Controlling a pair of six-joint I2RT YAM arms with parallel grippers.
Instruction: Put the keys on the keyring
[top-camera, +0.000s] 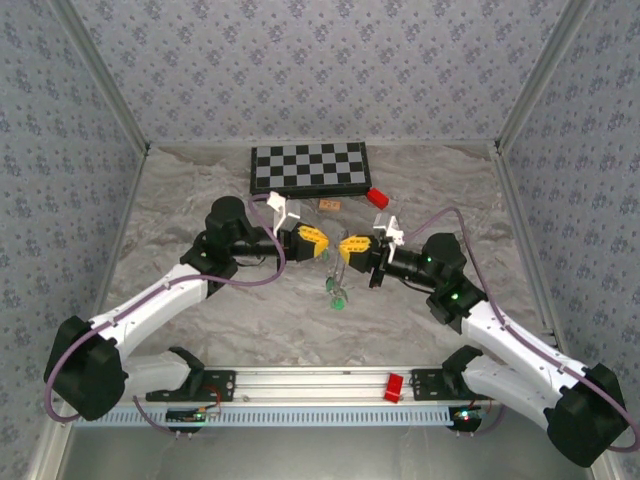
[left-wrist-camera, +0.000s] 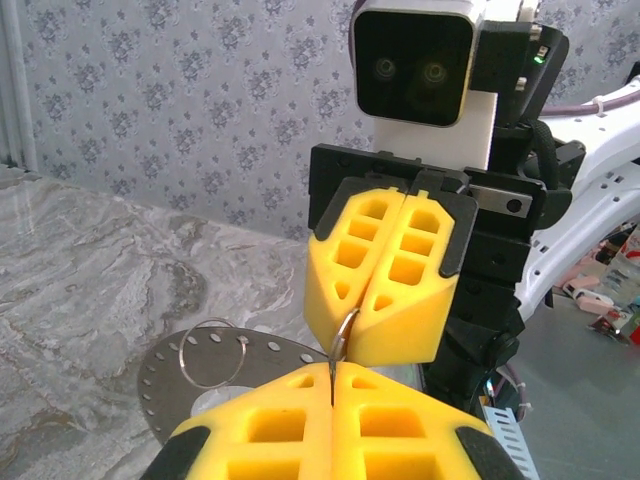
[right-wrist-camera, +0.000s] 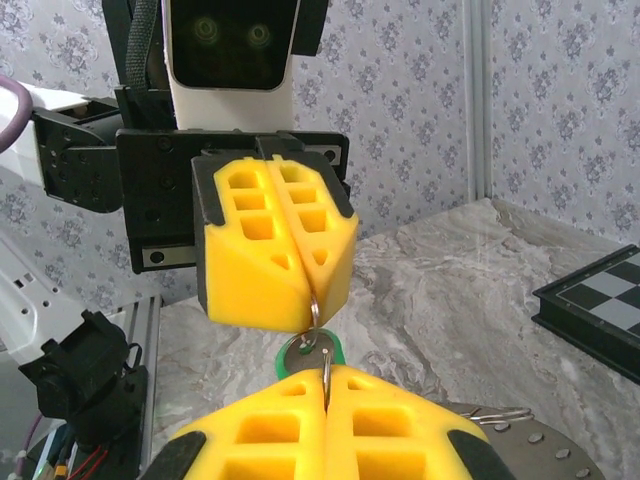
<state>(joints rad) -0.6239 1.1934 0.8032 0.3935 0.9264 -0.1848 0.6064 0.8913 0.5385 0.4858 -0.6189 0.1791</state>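
Rail along the near edge of the table carries a small red block. Past it, at mid-table, the keys trail from the keyring, long axes running near to far and green heads at the near end. Whether they hang clear or touch the marble cannot be told. The keyring stands edge-on and upright between the two pincers. The left gripper and right gripper meet tip to tip, each closed tight with the ring's wire in the seam of its yellow fingers. Toward the far edge lie an orange tile, a second red block and a chessboard.
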